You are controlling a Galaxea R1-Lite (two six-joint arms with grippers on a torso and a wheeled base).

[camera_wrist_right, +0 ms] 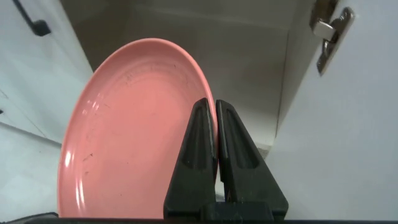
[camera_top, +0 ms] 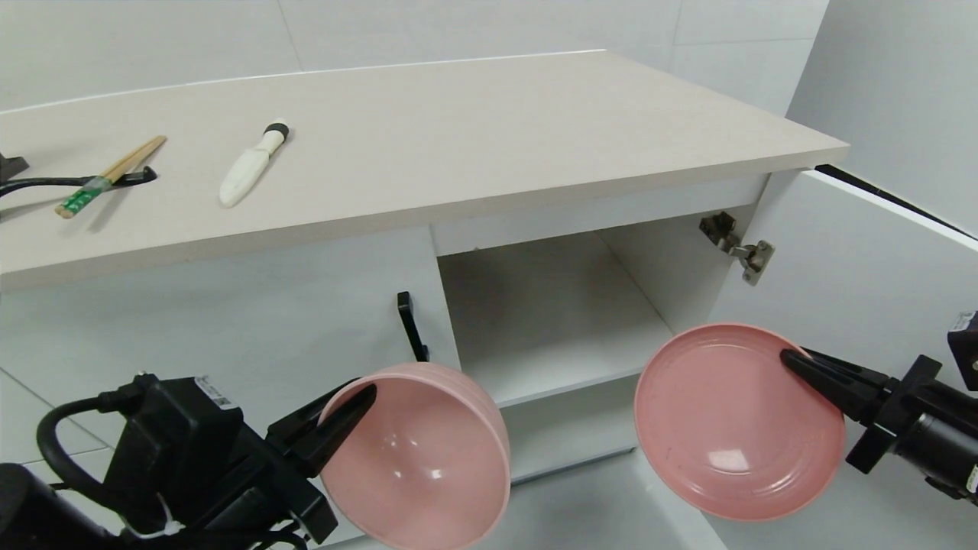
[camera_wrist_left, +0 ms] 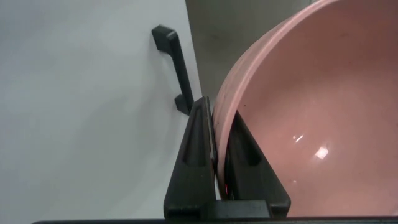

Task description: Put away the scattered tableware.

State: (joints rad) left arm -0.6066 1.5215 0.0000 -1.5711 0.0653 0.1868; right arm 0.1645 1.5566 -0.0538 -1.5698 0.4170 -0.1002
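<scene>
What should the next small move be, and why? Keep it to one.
Probably ease the right gripper forward to set the plate on the cabinet shelf: the door stands open, and the plate, clamped at its rim, hangs just in front of the opening.

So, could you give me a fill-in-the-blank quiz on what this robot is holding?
The left pincer grips the rim of a pink ____. The right pincer holds a pink ____. The cabinet door on the robot's right stands ____. The chopsticks lie on the ____.
Missing words: bowl, plate, open, counter.
</scene>
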